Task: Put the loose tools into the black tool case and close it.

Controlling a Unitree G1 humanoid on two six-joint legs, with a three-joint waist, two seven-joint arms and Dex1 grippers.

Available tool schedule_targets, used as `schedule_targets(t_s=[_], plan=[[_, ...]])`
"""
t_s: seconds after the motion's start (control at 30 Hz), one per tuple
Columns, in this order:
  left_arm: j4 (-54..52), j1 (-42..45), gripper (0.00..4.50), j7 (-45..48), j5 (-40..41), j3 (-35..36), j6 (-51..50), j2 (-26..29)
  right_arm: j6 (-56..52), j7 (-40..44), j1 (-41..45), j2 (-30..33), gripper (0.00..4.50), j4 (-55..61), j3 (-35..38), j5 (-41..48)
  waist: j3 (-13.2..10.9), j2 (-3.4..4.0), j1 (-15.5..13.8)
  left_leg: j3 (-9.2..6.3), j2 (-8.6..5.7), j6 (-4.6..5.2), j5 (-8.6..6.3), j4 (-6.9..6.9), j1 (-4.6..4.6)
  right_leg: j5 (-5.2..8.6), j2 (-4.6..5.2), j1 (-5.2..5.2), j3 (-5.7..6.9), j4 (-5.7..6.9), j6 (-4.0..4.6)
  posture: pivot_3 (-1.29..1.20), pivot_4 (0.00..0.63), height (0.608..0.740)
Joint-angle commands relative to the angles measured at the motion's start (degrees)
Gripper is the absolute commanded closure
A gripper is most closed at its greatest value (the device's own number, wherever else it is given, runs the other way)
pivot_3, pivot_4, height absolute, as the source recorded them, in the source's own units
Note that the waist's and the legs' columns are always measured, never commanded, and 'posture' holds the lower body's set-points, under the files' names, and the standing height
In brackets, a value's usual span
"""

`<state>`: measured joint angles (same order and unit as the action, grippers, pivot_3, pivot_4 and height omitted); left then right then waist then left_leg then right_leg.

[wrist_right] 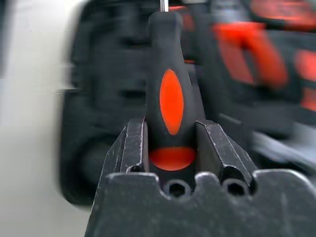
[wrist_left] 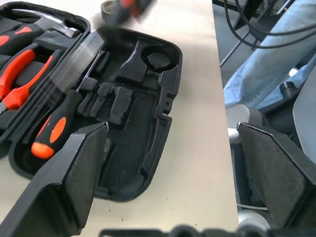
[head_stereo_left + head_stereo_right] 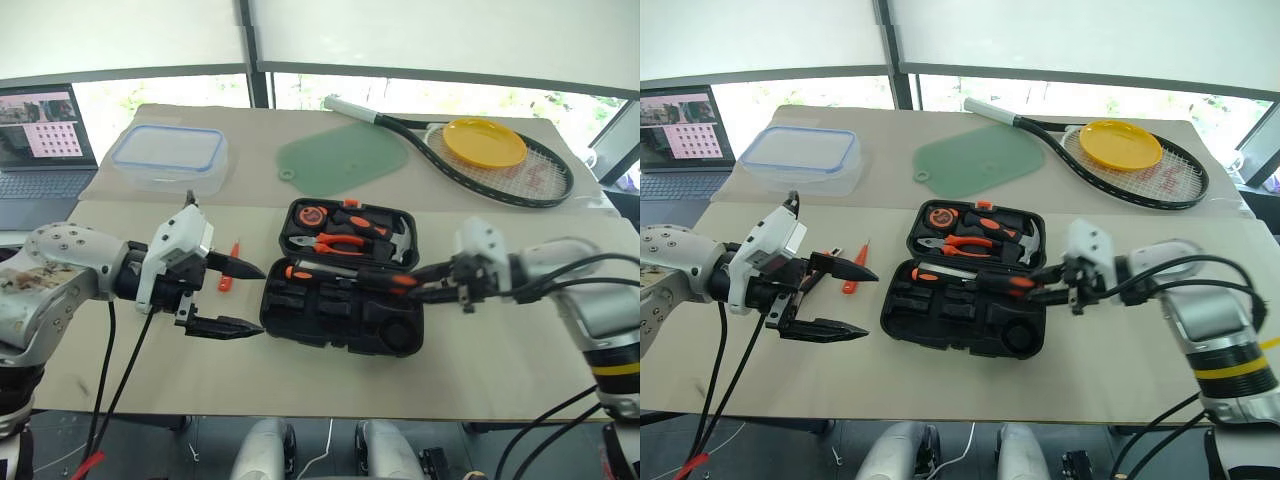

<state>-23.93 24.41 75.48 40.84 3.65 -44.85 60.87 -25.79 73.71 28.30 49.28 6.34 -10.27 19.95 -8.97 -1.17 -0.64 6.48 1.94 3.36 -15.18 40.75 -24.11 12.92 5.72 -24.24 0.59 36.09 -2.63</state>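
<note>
Right gripper (image 1: 172, 148) clamped on the butt of 1 orange-black screwdriver (image 1: 170, 94), shaft pointing away over the open black tool case (image 3: 340, 318). Gripped by the handle's end, probably so the length stays free to drop into a long slot. Hanging above the near half of the case, at its right side, not yet seated.

Left gripper (image 3: 240, 298) spread wide, empty, parked just beside the case's left edge. Likely waiting there to steady the shell or go for the next piece. Fingers (image 2: 81, 170) well apart, framing the moulded slots from the wrist camera.

Already lying in the near tray: 1 more orange-handled screwdriver (image 2: 53, 132), along the hinge side. Far half holding pliers (image 3: 345, 240) and a hammer (image 3: 398, 240), both bedded in their slots.

Small all-orange tester screwdriver (image 3: 228, 272) on the table, left of the case, just behind the left gripper's fingertips, apart from them. Closest loose tool to that open hand, so a fair guess for its next pick.

Lid wide open, closing some way off.
</note>
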Motion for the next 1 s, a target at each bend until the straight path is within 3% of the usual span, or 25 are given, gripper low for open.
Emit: schedule_targets(t_s=[0.03,0.5,0.73,0.8,0.87,1.0], plan=[[-1.5,0.1,0.00,-0.5,0.4,2.0,0.9,1.1,0.9,-0.6,1.7,-0.3,3.53,-0.2,-1.0,-2.6,0.0,0.00,-0.2,-0.01,-0.01,0.00,0.00,0.02,-0.03,0.00,0.00,-0.01,0.01,0.00,0.00,0.00,0.150,0.738],[-0.6,0.7,0.00,-1.1,-0.1,1.3,1.8,1.2,4.6,-0.1,1.3,-2.3,3.53,-6.2,-2.8,-7.4,0.0,0.00,0.0,-0.01,-0.02,-0.14,0.08,0.01,-0.05,0.00,-0.10,-0.04,0.02,0.01,0.02,0.00,0.150,0.738],[0.1,1.6,0.00,-1.0,-0.6,0.5,2.5,0.8,0.8,-0.5,2.5,-3.5,3.53,-4.5,-2.4,-6.7,0.0,0.00,0.1,-0.01,-0.02,-0.15,0.09,0.01,-0.04,0.00,-0.10,-0.03,0.02,0.01,0.03,0.00,0.150,0.738],[0.2,1.6,0.00,-1.0,-0.7,0.5,2.6,0.7,-0.2,-0.1,2.6,-2.7,2.52,-3.5,-2.2,-6.5,0.0,0.00,0.1,-0.01,-0.01,-0.15,0.09,0.01,-0.04,0.00,-0.10,-0.04,0.02,0.01,0.03,0.00,0.150,0.738],[0.1,1.6,0.00,-1.1,-0.7,0.4,2.6,0.6,-0.9,0.3,2.4,-1.8,2.00,-2.9,-1.9,-6.4,0.0,0.00,0.1,-0.01,-0.01,-0.15,0.09,0.01,-0.04,0.00,-0.11,-0.04,0.02,0.02,0.03,0.00,0.150,0.738],[0.2,1.7,0.00,-1.3,-0.8,0.3,2.8,0.4,-1.6,0.2,2.0,-0.8,0.56,-2.4,-0.6,-5.9,0.0,0.00,0.0,-0.01,-0.02,-0.13,0.08,0.01,-0.04,0.00,-0.10,-0.03,0.03,0.01,0.03,0.00,0.150,0.738]])
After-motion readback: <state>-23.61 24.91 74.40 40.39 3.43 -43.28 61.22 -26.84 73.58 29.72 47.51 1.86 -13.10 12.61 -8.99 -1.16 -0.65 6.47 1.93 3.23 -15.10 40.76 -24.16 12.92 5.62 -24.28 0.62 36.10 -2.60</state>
